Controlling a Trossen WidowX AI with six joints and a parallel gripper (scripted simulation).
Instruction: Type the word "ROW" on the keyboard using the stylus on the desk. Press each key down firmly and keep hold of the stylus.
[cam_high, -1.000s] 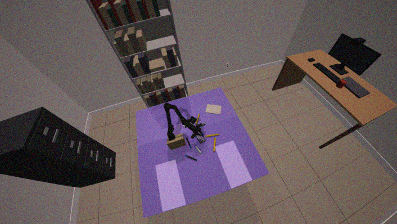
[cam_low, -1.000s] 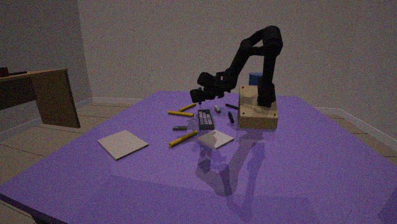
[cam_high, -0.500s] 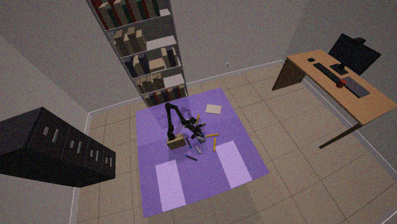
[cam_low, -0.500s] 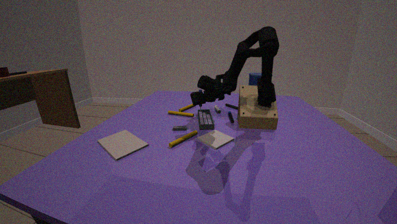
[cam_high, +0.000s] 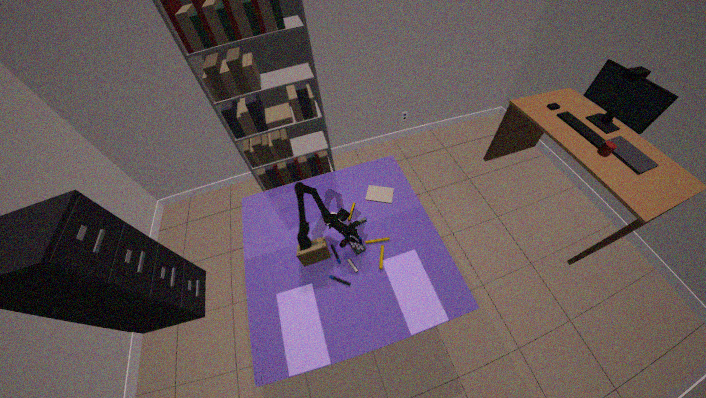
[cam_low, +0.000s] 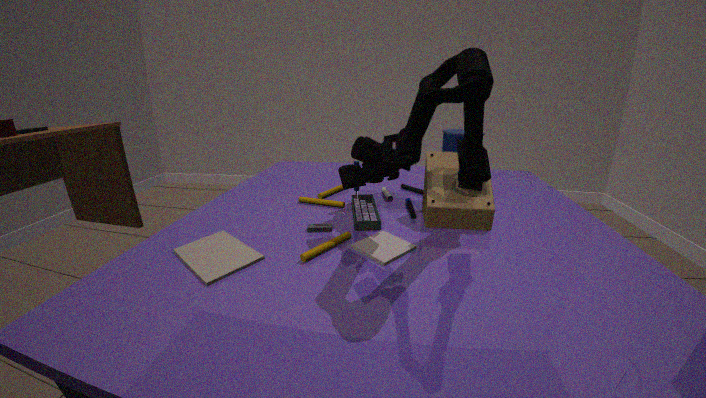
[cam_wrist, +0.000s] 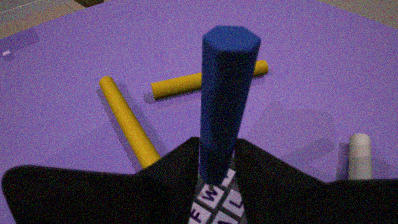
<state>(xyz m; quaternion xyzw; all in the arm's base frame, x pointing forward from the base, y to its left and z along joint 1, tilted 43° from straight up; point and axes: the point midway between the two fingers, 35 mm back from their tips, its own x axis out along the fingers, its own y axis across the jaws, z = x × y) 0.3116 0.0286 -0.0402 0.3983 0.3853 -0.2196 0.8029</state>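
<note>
Stylus over the W corner

The gripper (cam_high: 356, 241) (cam_low: 356, 187) (cam_wrist: 217, 146) grips the blue stylus (cam_low: 356, 189) (cam_wrist: 227, 95), its long axis near upright. The keyboard (cam_high: 358, 246) (cam_low: 367, 215) (cam_wrist: 210, 200) lies beneath the jaws; the W key (cam_wrist: 210, 194) shows just beside the lower shaft, probably the next press.

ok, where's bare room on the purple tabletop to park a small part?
Bare: between the left cream square and the tabletop's near edge, exterior view; also right of the wooden base block.
Crowded: around the small keyboard, with yellow sticks, pens and the stylus in the fingers.
</note>
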